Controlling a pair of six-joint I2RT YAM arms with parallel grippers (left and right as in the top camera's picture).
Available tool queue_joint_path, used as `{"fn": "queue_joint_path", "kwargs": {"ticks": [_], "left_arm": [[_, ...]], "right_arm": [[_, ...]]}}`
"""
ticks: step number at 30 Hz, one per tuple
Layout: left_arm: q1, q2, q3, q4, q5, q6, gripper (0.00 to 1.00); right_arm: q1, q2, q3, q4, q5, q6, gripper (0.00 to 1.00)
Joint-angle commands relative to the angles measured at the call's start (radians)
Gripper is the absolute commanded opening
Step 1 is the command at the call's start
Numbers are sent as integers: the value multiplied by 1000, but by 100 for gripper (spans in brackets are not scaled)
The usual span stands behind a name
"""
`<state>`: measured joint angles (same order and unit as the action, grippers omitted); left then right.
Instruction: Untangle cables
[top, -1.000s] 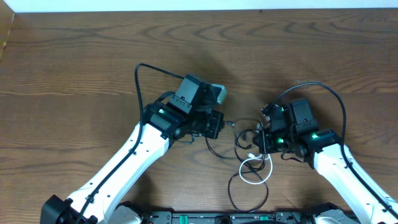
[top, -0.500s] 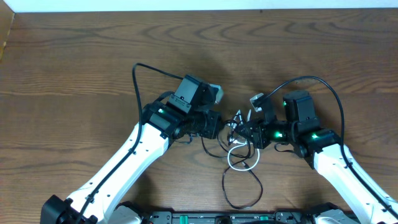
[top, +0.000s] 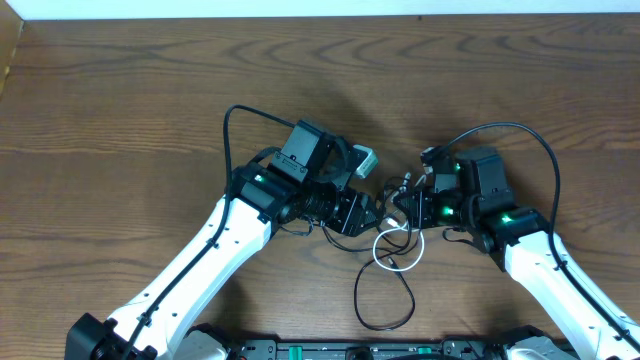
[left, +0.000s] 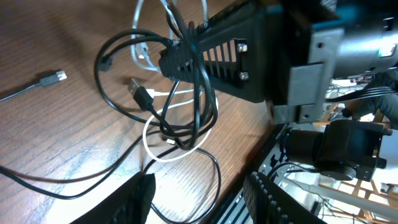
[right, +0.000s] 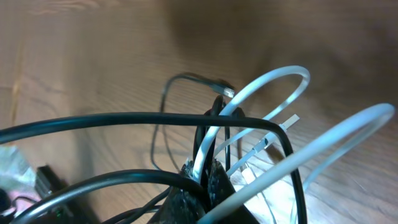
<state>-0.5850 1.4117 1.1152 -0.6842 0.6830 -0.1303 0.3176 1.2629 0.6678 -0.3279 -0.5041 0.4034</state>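
Observation:
The black cable (top: 357, 300) and the white cable (top: 379, 256) are tangled between my two grippers in the overhead view. My right gripper (top: 401, 208) is shut on the tangle and holds it up, with both cords pinched between its fingers (right: 208, 186). White loops (right: 273, 78) and a black strand (right: 124, 118) arch over the fingers. My left gripper (top: 362, 215) is open and empty just left of the tangle. In the left wrist view its fingers (left: 205, 199) frame the hanging black loops (left: 205, 106) and white loop (left: 149, 146) below the right gripper (left: 180, 53).
A USB plug (left: 140, 94) hangs in the tangle, and a small plug end (left: 56, 76) lies on the wooden table (top: 120, 100). A black loop trails toward the front table edge (top: 385, 325). Thick black arm cables arch over both wrists.
My right gripper lifted the tangle up and to the left. My left gripper has swung right and forward, close to the tangle. The loose loops slid left along the table.

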Motion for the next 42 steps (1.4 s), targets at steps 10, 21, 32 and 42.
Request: {"fn": "queue_joint_path", "kwargs": {"ticks": [10,21,32,42], "left_arm": [[1,5,3,163,-58,-25,50],[1,78,3,185,-66,-45,49],[1,83,3,222,-66,-48,10],[15,62,3,216,-62,-69,8]], "right_arm": [[4,-11,2,3,-75,28,1],[4,-11,2,3,-98,14,1],[4,-11,2,2,-98,14,1],[4,-11,2,-61,11,7,1]]}}
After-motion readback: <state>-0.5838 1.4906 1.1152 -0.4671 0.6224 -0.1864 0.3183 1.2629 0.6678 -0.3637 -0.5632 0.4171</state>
